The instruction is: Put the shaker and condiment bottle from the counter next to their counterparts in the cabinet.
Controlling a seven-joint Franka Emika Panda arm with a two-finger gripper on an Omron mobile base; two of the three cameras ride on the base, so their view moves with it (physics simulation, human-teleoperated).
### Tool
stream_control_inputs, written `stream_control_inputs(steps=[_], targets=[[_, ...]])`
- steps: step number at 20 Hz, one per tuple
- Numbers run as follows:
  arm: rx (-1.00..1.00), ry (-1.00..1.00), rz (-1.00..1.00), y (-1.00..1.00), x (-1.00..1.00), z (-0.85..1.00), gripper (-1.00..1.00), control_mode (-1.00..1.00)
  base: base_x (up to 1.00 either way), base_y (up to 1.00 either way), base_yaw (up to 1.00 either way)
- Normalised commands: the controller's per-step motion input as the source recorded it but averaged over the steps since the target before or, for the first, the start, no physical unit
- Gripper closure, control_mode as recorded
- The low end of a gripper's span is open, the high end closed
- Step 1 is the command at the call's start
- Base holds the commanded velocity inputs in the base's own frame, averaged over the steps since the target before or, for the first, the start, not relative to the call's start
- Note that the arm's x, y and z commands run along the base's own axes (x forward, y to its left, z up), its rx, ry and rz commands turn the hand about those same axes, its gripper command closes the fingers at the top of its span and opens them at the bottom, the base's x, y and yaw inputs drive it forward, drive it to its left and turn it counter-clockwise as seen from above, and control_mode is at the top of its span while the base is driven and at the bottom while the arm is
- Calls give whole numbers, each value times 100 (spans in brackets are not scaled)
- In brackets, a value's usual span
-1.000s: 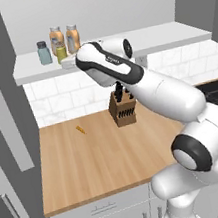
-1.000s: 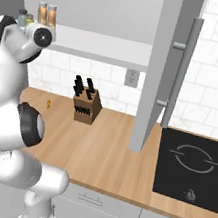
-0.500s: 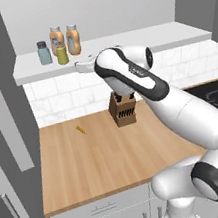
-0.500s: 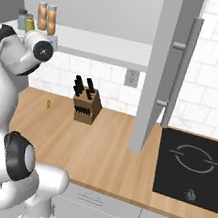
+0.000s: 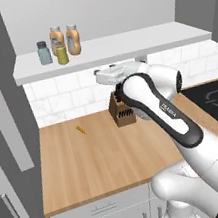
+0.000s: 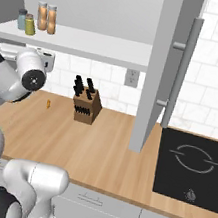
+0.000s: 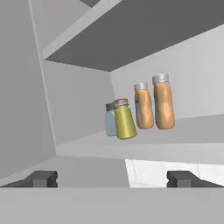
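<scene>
My gripper is wide open, holding nothing. Shaker and two bottles sit upper left on the cabinet shelf — by the blue shaker. Counter below w/ knife block, hob at right.

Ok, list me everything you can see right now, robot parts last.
Shaker: one, yellow-green, cabinet shelf, beside the blue-grey one.
Blue-grey shaker: one, same shelf, left end.
Bottles: two, orange-tan, grey caps, side by side on shelf.
Cabinet: one, pale grey, white shelf board.
Knife block: one, brown, black handles, on counter by the wall.
Small orange item: one, on counter, too small to identify.
Counter: one, light wood.
Cooktop: one, black, right.
Outlet: one, wall.
Fingers: two, dark, apart, holding nothing.
</scene>
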Motion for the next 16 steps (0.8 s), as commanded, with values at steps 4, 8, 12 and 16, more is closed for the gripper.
stream_control_inputs(steps=[4,8,12,16], targets=[[19,0,-14,-28,-100,0,-100,-100,0,0,0],[21,0,-17,-25,-100,0,-100,-100,0,0,0],[21,1,-20,-16,-100,-1,-100,-100,0,0,0],[20,2,-24,-10,-100,-14,-100,-100,0,0,0]])
